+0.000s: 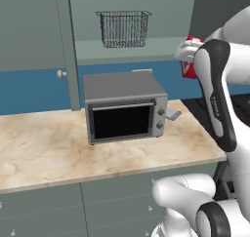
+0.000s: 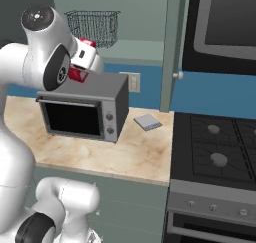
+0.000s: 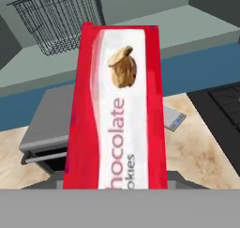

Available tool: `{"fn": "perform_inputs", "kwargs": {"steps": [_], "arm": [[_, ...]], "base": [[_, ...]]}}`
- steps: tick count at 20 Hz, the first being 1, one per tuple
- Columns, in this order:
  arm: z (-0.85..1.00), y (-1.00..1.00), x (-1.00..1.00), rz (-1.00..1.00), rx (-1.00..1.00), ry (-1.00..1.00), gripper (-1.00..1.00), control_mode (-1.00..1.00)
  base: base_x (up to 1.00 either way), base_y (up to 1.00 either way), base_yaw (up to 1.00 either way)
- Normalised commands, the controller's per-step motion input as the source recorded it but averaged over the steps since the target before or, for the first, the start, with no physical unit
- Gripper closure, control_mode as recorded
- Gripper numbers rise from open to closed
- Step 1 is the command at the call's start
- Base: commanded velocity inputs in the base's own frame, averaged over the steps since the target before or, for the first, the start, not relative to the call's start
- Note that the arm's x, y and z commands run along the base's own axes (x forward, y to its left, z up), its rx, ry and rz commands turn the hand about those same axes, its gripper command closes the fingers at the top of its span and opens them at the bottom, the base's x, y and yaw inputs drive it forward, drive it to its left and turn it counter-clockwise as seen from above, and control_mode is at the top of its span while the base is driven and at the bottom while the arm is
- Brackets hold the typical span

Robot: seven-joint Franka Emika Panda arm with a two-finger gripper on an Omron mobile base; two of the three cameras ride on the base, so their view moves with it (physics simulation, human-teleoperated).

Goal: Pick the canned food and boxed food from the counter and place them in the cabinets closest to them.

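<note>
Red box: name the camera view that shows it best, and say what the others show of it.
The hand view: the red box stands large and close, its cookie picture and "chocolate" lettering readable. In the left base view only a red sliver shows behind the arm. In the right base view a small red patch shows under the white hand, above the toaster oven.

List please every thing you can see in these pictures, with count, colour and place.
boxed food: one, red with a white panel, held in the gripper above the toaster oven
toaster oven: one, grey with a dark door, on the counter
wire basket: one, dark, on the open cabinet shelf
cabinets: grey-green, on the wall above the counter; white knob on a door
counter: one, beige marble
small flat device: one, grey, on the counter between oven and stove
stove: one, black, right of the counter
wall outlet: one, pale, on the blue wall
gripper: one, white, closed on the box
</note>
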Motion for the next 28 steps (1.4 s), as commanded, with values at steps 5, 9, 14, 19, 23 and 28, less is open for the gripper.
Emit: {"fn": "perform_inputs", "kwargs": {"steps": [5, 9, 14, 19, 23, 28], "arm": [[0.19, 0.0, 0.4, 0.0, -0.02, 0.04, 1.0, -1.0], [0.03, 0.0, 0.46, 0.01, -0.05, 0.01, 1.0, -1.0], [0.0, 0.0, 0.6, 0.03, -0.07, 0.0, 1.0, -1.0], [0.0, 0.0, 0.63, 0.03, -0.03, 0.03, 1.0, -1.0], [0.0, -0.08, 0.59, 0.02, 0.0, 0.06, 1.0, -1.0], [0.0, -0.13, 0.51, 0.0, -0.01, 0.03, 1.0, -1.0]], "base": [[0.0, 0.0, 0.0], [0.0, 0.0, 0.0], [0.0, 0.0, 0.0], [0.0, 0.0, 0.0], [0.0, 0.0, 0.0], [0.0, 0.0, 0.0]]}}
